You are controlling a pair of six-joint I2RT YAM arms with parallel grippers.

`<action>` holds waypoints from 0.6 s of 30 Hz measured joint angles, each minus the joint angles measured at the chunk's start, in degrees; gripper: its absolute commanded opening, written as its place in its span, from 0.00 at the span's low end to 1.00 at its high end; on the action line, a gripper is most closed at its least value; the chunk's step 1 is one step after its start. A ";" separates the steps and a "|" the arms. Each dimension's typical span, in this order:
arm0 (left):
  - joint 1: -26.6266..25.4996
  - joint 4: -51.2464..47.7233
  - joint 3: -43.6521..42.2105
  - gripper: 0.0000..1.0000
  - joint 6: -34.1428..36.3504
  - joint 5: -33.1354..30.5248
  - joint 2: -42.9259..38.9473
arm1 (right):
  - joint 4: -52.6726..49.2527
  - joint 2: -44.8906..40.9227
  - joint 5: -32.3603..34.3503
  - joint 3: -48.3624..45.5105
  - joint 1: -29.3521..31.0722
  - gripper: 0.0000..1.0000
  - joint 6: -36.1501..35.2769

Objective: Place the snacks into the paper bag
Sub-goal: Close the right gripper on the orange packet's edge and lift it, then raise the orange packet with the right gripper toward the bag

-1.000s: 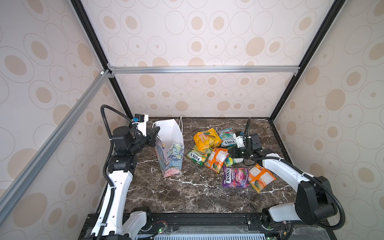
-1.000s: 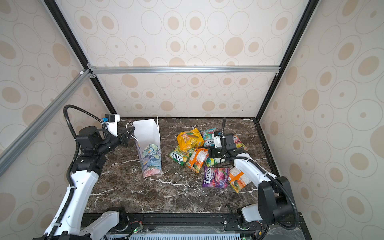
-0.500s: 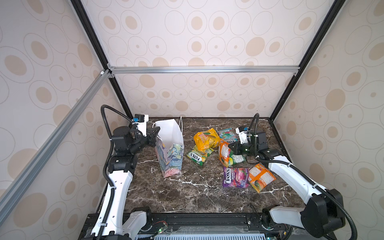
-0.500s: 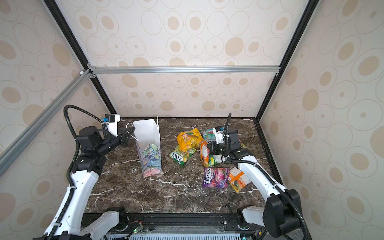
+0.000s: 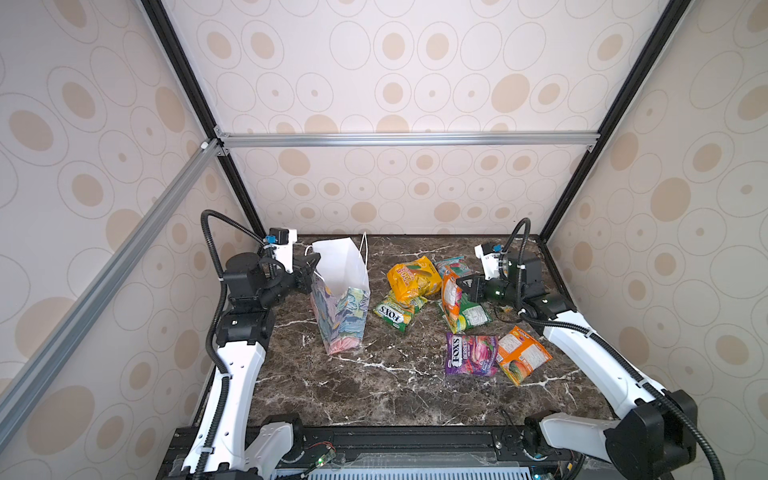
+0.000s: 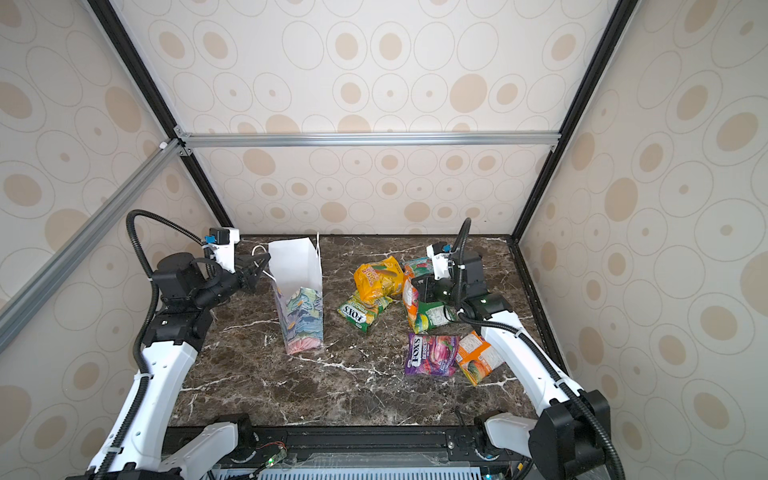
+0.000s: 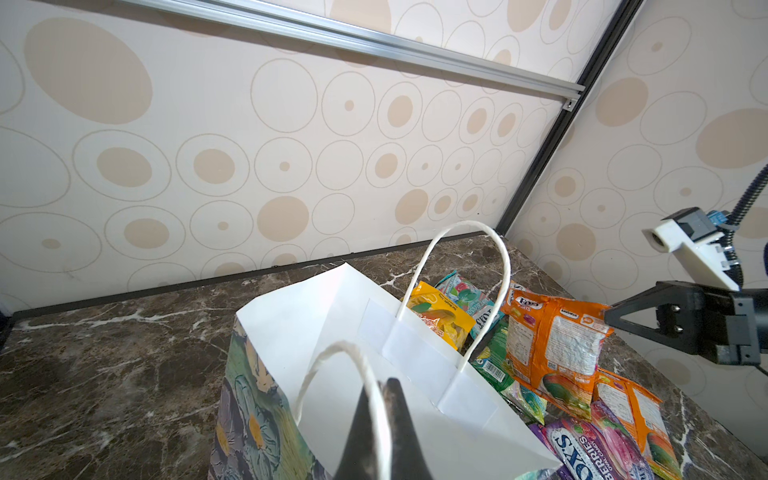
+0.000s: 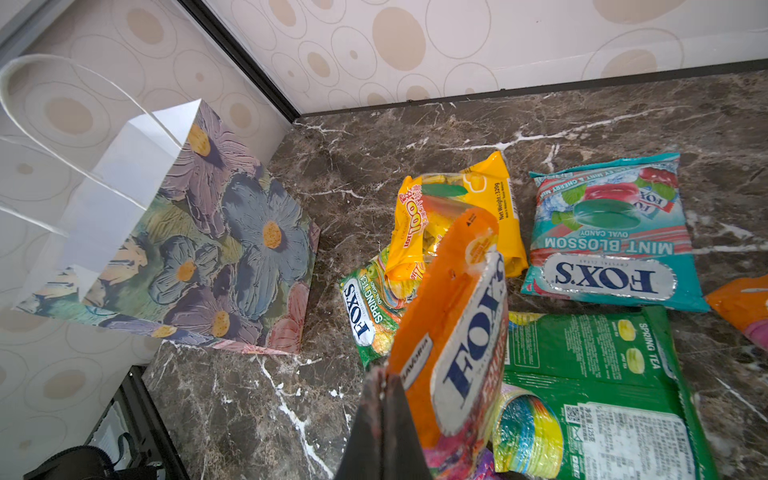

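A tall paper gift bag with a white inside and a pastel floral print (image 5: 344,320) was seen upright on the dark marble tabletop (image 5: 374,395), on the left in both top views. Its nearer white cord handle (image 7: 341,345) was pinched between the closed fingers of the left gripper (image 7: 380,386), just beside the bag's rim. A glossy orange plastic packet with dark blue FOX'S lettering (image 8: 449,316) was clamped at one edge by the right gripper (image 8: 384,386), whose jaws were pressed together on it. The packet was held on edge, well apart from the bag, over a green Spring Tea packet (image 8: 590,349); whether its lower end touched that one could not be told. Other snacks were left flat on the marble: a yellow packet (image 5: 411,278), a teal Mint Blossom packet (image 8: 611,232), a small green FOX'S packet (image 5: 395,309), a purple berries packet (image 5: 471,355) and a second orange packet (image 5: 521,355), touching the purple one
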 measured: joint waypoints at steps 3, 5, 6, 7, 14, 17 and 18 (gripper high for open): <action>0.00 0.04 -0.02 0.00 0.00 0.00 -0.17 | 0.04 -0.90 -0.26 0.55 0.00 0.00 -0.02; 0.00 0.13 -0.09 0.00 -0.02 0.00 -0.26 | 0.04 -1.36 -0.35 1.31 0.04 0.00 -0.04; 0.00 0.20 -0.15 0.00 -0.02 0.00 -0.28 | 0.00 -1.53 -0.39 1.70 0.13 0.00 -0.07; 0.00 0.31 -0.22 0.00 -0.02 0.00 -0.31 | -0.02 -1.73 -0.39 2.23 0.26 0.00 -0.09; 0.00 0.42 -0.31 0.00 -0.04 0.00 -0.31 | -0.85 -1.84 0.04 8.33 3.17 0.00 -1.73; 0.00 0.44 -0.31 0.00 -0.07 0.00 -0.31 | -1.33 -1.84 0.11 11.13 4.20 0.00 -2.62; 0.00 0.44 -0.31 0.00 -0.07 -0.02 -0.31 | -1.36 -1.84 0.11 11.89 4.42 0.00 -2.78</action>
